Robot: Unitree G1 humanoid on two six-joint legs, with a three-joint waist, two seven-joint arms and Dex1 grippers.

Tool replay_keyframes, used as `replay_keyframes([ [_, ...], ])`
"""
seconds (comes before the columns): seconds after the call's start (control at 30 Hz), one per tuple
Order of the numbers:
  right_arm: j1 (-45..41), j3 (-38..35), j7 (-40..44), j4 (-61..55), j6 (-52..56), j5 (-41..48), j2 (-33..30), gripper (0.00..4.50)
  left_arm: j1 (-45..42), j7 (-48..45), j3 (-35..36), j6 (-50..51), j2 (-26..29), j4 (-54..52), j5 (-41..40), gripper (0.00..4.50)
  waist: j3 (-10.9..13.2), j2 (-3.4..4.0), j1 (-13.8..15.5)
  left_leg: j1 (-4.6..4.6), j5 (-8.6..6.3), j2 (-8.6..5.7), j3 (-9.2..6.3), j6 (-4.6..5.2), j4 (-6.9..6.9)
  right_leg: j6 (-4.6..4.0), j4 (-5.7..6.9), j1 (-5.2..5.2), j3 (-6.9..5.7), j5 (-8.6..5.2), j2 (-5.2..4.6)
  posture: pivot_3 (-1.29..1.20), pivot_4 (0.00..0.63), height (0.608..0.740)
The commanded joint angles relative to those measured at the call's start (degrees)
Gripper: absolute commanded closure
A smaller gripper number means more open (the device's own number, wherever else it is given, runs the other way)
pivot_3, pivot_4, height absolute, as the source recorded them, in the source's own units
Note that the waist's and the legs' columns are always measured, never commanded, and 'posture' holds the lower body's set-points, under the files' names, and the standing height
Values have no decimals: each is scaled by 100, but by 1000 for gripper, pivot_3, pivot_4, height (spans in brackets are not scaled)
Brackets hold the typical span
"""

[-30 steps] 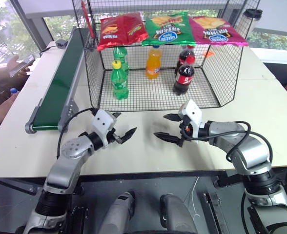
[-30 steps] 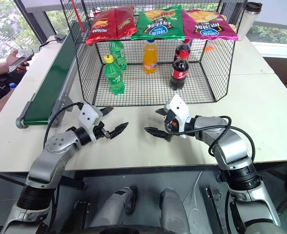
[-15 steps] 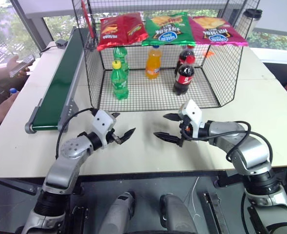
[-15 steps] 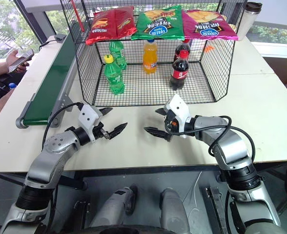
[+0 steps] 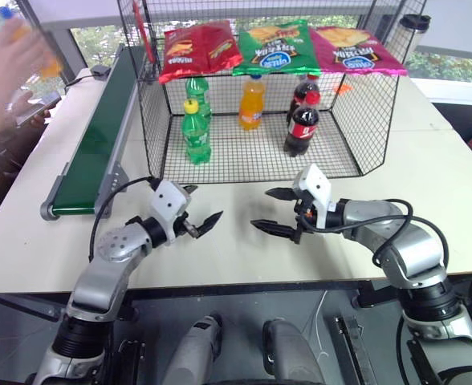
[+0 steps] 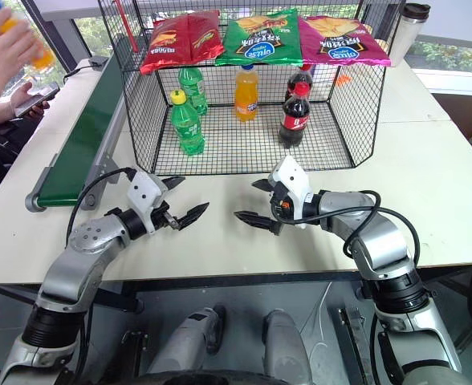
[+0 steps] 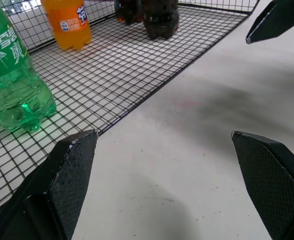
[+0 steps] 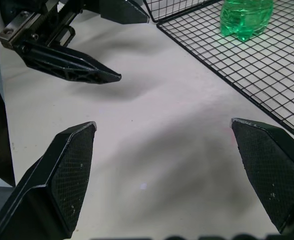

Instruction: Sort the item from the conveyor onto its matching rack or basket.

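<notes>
1. Left eye view: both arms hover low over the matte off-white table (image 5: 429, 172), empty. Left gripper (image 5: 197, 211) has its black fingers spread; right gripper (image 5: 274, 211) is equally released, nothing between its pointed tips. At the top-left corner a person's hand (image 5: 15, 48) holds up something orange with a blue tip, blurred, probably the orange soda bottle (image 5: 47, 64). It is above and well apart from the conveyor (image 5: 99, 136), whose smooth dark green belt in a grey frame is bare.

2. Right eye view: the black wire-mesh cage (image 6: 356, 96) stands on the table beside the conveyor. Three glossy crisp bags lie on its top: red (image 6: 180, 36), green (image 6: 260, 36), magenta (image 6: 340, 40). On its grid floor stand two green bottles (image 6: 186, 124), one orange bottle (image 6: 246, 94) and two dark cola bottles (image 6: 295, 116).

3. Left wrist view: textured finger pads (image 7: 72, 175) wide apart over bare table; mesh edge just ahead.

4. Right wrist view: same wide spread; left gripper's fingers opposite.
</notes>
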Motion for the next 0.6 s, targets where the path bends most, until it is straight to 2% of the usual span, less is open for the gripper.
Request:
replay_keyframes([
  [0.03,-232,8,65,-315,-74,156,54,52,-110,375,834,545,-133,-451,-701,0,0,0,-11,0,0,0,-1,0,0,2,0,-1,0,-1,0,0,150,739],
  [0.2,-433,52,122,-305,-97,217,111,52,-126,649,1657,965,142,-854,-1120,0,1,-1,-7,0,0,6,0,0,-1,2,1,-2,-1,0,4,0,150,739],
  [0.37,-658,68,216,-370,-117,322,163,52,-222,983,2786,1552,532,-1200,-1801,0,2,-4,-1,-1,0,5,0,0,-1,1,-1,-2,-1,1,6,0,150,739],
  [0.6,-837,74,394,-545,-11,690,296,52,431,887,3604,1724,1069,-1164,-2106,0,2,-4,-10,1,0,7,3,-1,-6,-2,-1,-5,2,0,6,0,150,739],
])
